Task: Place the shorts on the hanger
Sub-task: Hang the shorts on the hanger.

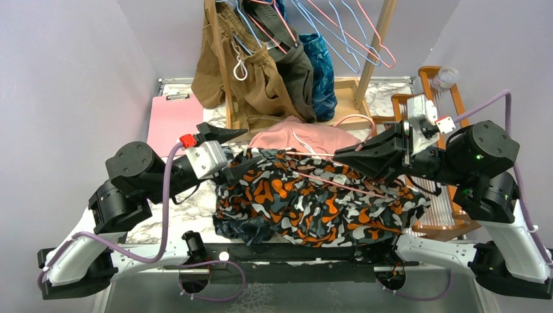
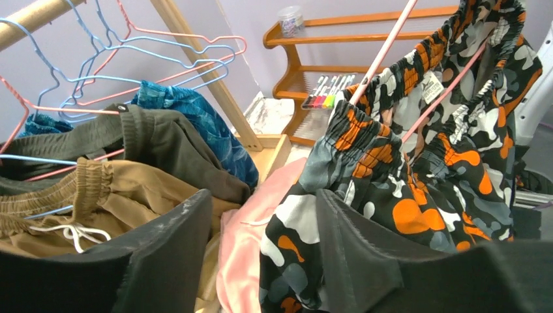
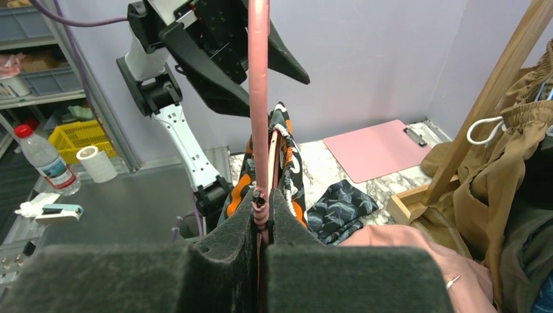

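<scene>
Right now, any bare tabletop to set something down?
Free: marble strip between the left arm and the shorts; a smaller marble patch at the back, between the rack's base and the wooden shelf. Crowded: centre has the shorts hanging over it and pink shorts on it, hanging clothes behind; the pink clipboard takes back left.

The marble-patterned table (image 1: 189, 212) carries a pink clipboard (image 1: 171, 120), lying flat beyond the left gripper (image 1: 236, 150) on its outer side. Dusty-pink shorts (image 1: 306, 138) lie heaped just past the tips of the right gripper (image 1: 340, 156). The camouflage shorts (image 1: 313, 208) hang in the air from the hanger in the right gripper. Dark leaf-print shorts (image 3: 342, 203) lie crumpled near the left gripper, between the camouflage shorts and the clipboard. A wooden rack base (image 2: 270, 149) stands farther back, and a wooden shelf (image 1: 435, 229) stands beside the right gripper's wrist.
</scene>
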